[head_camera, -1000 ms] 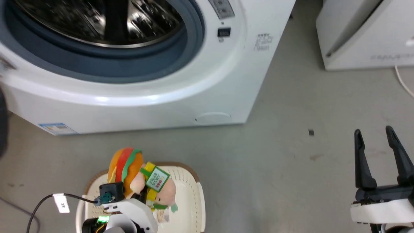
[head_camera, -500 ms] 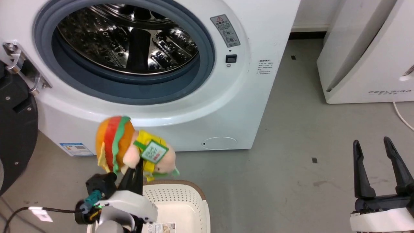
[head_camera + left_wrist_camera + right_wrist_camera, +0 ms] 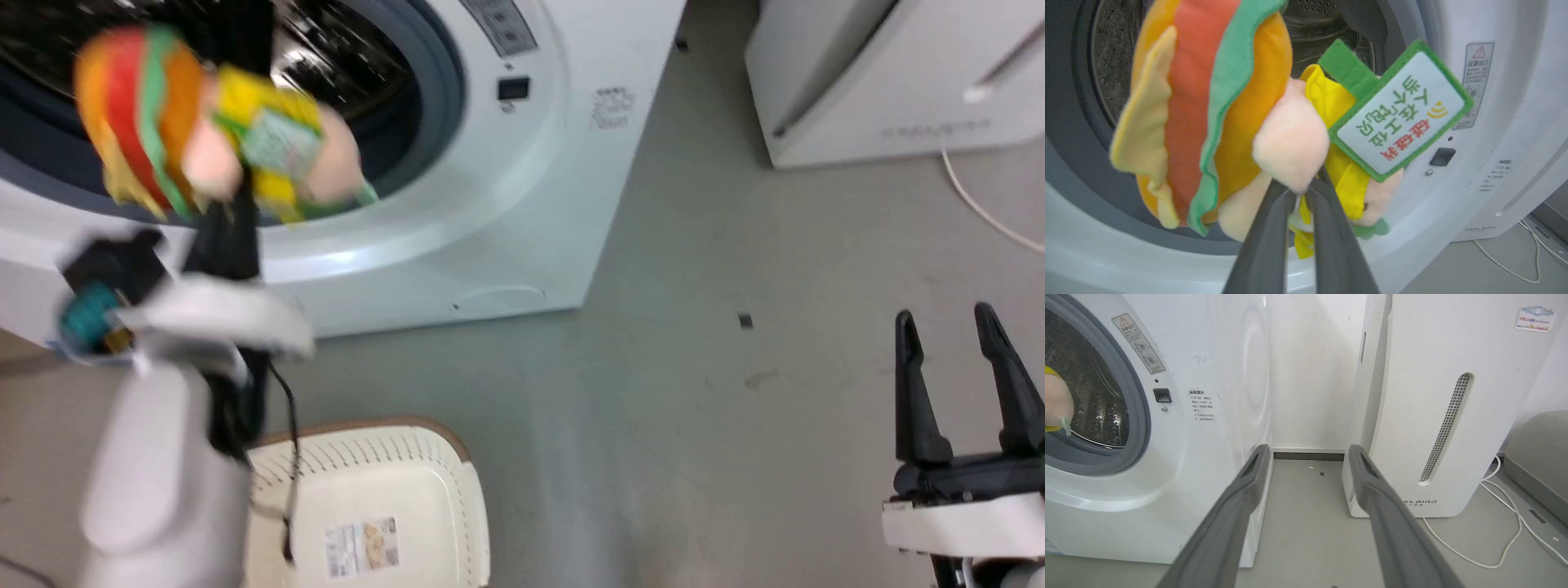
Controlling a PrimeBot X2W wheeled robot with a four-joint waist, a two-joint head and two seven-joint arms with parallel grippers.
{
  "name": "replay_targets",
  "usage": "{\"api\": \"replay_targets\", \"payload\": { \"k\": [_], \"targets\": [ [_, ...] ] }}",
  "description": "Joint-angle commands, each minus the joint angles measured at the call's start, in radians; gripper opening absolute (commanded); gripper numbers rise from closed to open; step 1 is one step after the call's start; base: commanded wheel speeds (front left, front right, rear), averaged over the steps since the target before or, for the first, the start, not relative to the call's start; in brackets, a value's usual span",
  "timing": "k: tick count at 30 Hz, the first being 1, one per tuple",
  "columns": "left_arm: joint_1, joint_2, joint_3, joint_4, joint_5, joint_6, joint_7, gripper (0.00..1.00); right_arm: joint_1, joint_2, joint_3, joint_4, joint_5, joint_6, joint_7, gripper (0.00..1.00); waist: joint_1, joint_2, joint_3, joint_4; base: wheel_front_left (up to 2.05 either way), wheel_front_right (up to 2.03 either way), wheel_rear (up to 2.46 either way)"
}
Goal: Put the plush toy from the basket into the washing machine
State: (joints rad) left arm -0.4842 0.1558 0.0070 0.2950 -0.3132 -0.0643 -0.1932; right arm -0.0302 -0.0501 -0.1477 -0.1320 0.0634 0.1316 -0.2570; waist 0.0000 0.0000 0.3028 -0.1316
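Note:
My left gripper (image 3: 229, 208) is shut on the plush toy (image 3: 196, 122), a burger-headed doll in yellow clothes with a green-and-white tag (image 3: 1400, 110). It hangs in the air just in front of the washing machine's (image 3: 522, 163) open drum mouth, at the lower rim of the grey gasket (image 3: 1069, 171). In the left wrist view the fingers (image 3: 1265, 241) pinch the plush toy (image 3: 1216, 110) from below, with the steel drum (image 3: 1331, 24) behind it. The cream basket (image 3: 424, 482) sits on the floor below, holding only its label. My right gripper (image 3: 951, 327) stands open at the lower right.
A white FEELBIRD appliance (image 3: 882, 73) stands right of the washer with a white cable (image 3: 980, 208) trailing on the grey floor. A grey rounded object (image 3: 1539, 457) lies at the far right. Bare floor separates the washer and my right gripper (image 3: 1306, 453).
My left gripper has lifted the plush toy up out of the basket to the drum opening. The head camera has shifted. The right gripper stays open.

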Motion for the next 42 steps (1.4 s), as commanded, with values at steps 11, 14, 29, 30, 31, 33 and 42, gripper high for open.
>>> {"api": "replay_targets", "payload": {
  "k": [11, 14, 29, 30, 31, 33, 42],
  "targets": [
    [-0.484, 0.218, 0.014, 0.107, 0.043, 0.014, 0.279, 0.0, -0.106, 0.0, 0.02, -0.016, 0.08, -0.001, -0.005, 1.0, 0.0, 0.0, 0.326, -0.14, 0.0, 0.0, 0.0],
    [-0.632, 0.259, 0.006, 0.178, 0.061, 0.017, 0.337, 0.0, -0.131, 0.0, 0.028, -0.015, 0.096, -0.001, -0.005, 1.0, 0.0, 0.0, 0.391, -0.152, 0.0, 0.0, 0.0],
    [-0.985, 0.33, -0.074, 0.529, 0.136, 0.053, 0.599, 0.0, -0.192, 0.0, 0.07, -0.001, 0.146, -0.001, -0.005, 1.0, 0.0, 0.0, 0.515, -0.189, 0.0, 0.0, 0.0],
    [-0.994, 0.334, -0.081, 0.542, 0.137, 0.043, 0.618, 0.0, -0.192, 0.0, 0.07, -0.001, 0.147, -0.001, -0.005, 1.0, 0.0, 0.0, 0.52, -0.19, 0.0, 0.0, 0.0],
    [-1.003, 0.338, -0.086, 0.553, 0.138, 0.036, 0.635, 0.0, -0.192, 0.0, 0.069, -0.001, 0.149, -0.001, -0.005, 1.0, 0.0, 0.0, 0.525, -0.19, 0.0, 0.0, 0.0],
    [-1.018, 0.343, -0.098, 0.567, 0.141, 0.025, 0.66, 0.0, -0.194, 0.0, 0.066, 0.0, 0.154, -0.001, -0.005, 1.0, 0.0, 0.0, 0.533, -0.189, 0.0, 0.0, 0.0],
    [-1.026, 0.347, -0.134, 0.593, 0.143, -0.001, 0.687, 0.0, -0.2, 0.0, 0.064, 0.001, 0.15, -0.001, -0.005, 1.0, 0.0, 0.0, 0.538, -0.174, 0.0, 0.0, 0.0]
  ]
}}
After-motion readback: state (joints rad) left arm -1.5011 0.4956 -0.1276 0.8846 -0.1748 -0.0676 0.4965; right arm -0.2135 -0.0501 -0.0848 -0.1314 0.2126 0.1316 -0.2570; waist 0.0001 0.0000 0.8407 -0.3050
